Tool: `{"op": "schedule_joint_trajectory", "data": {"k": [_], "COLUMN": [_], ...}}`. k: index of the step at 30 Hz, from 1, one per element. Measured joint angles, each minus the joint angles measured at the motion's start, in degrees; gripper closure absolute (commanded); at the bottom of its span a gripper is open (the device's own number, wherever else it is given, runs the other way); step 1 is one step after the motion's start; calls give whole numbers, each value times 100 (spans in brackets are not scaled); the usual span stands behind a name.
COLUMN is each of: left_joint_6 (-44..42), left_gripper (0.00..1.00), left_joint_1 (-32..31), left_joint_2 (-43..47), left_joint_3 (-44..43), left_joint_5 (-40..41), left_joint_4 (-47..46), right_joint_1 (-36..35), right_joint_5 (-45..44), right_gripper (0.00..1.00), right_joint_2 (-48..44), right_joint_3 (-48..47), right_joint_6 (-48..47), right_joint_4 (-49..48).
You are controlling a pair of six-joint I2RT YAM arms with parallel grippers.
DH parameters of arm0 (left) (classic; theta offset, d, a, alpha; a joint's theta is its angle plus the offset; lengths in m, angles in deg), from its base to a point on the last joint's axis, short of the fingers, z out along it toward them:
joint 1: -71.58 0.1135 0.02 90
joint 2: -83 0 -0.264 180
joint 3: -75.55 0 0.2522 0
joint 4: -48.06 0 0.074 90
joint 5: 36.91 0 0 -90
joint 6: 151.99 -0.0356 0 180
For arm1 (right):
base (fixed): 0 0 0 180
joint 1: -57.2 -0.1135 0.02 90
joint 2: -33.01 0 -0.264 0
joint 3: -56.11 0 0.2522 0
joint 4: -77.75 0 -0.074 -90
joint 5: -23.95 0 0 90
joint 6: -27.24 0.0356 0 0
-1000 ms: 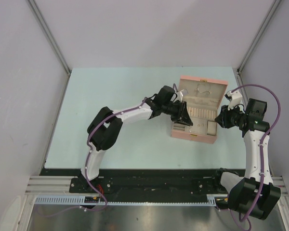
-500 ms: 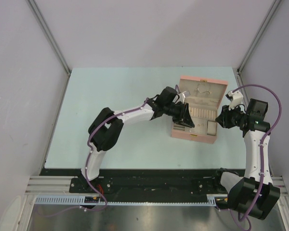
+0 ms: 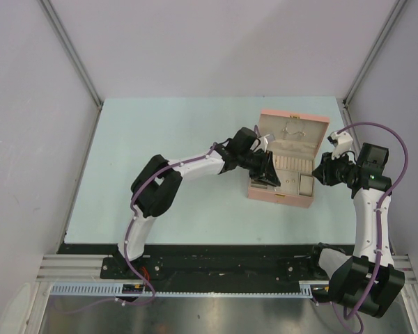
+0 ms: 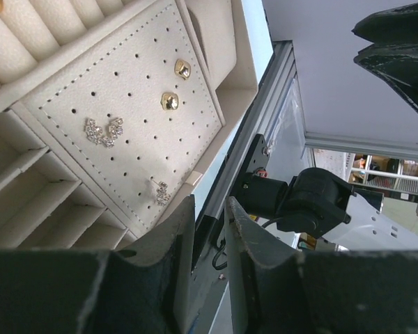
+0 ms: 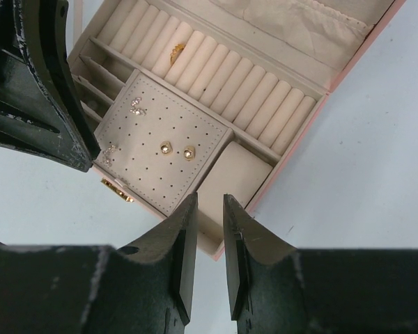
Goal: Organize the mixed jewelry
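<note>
At left of the top view, the white-and-black left arm [image 3: 188, 165] reaches rightward over the pale blue table [image 3: 160, 132]. The left gripper [image 3: 267, 171] sits over the left half of the open pink rectangular jewellery box [image 3: 282, 200]. The right gripper [image 3: 320, 171] is just beside the box's right side; I cannot tell whether it touches.

Left wrist view, left to right:
- The cream perforated earring pad [image 4: 125, 83] fills the upper left.
- On the pad, a crystal cluster earring [image 4: 103, 130] is pinned centre-left.
- A smaller crystal earring [image 4: 161, 193] is at the pad's lower edge.
- Two faceted gold studs [image 4: 169, 101] are toward the pad's right side.
- At bottom centre the left fingers [image 4: 245, 236] stand a narrow gap apart, with nothing seen between them.

Right wrist view:
- A gold ring [image 5: 177, 52] is tucked in the cream ring rolls [image 5: 251, 90], upper centre.
- The right gripper's fingers [image 5: 235, 229], bottom centre, are slightly parted and empty.
- They are over the square cream cushion compartment [image 5: 230, 170] at the box's corner.
</note>
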State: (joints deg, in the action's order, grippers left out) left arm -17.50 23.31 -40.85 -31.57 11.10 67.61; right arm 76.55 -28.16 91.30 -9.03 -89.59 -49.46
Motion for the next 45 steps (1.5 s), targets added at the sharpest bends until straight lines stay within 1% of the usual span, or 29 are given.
{"op": "schedule_joint_trajectory", "data": {"k": [45], "left_joint_6": [0], "left_gripper": [72], "left_joint_1": [-22], "left_joint_2": [-243], "left_joint_3": [-205], "left_joint_5": [131], "left_joint_4": [125], "right_joint_1": [190], "right_joint_5": [125], "right_gripper": [74], "right_joint_2": [-2], "right_joint_3": [0], "right_joint_6": [-24], "right_joint_4": [22]}}
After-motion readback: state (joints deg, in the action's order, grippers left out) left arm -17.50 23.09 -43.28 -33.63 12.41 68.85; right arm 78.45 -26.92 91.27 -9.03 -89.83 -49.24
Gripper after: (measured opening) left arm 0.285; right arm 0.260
